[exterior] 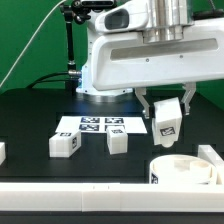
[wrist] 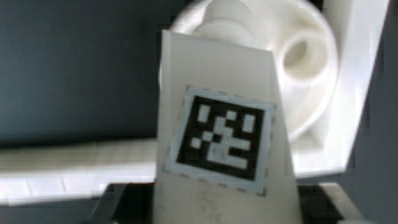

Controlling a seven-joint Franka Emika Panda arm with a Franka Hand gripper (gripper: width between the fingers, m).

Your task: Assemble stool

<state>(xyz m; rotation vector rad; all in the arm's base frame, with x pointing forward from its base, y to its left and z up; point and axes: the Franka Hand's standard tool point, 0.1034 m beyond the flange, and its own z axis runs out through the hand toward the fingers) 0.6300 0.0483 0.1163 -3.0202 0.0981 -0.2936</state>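
Arm [exterior: 112, 55]: glossy white shell with bulky rounded links and smooth surfaces, bluish in shadow. Grey cylindrical section at the wrist end, white boxy hand below it. Gripper [exterior: 166, 112]: two short silver-grey fingers [exterior: 146, 106]. In the wrist view they are only dark blurred edges.

stool parts counted: 2 loose legs [exterior: 65, 145] [exterior: 117, 142] plus 1 held leg [exterior: 167, 127] in the 1 gripper [exterior: 167, 112], 3 in all; 1 ring seat [exterior: 185, 166]; 1 marker board [exterior: 100, 124]; 2 border rails [exterior: 90, 200] [exterior: 212, 154]; 1 white piece [exterior: 2, 152] at the exterior view's left edge, kind unclear
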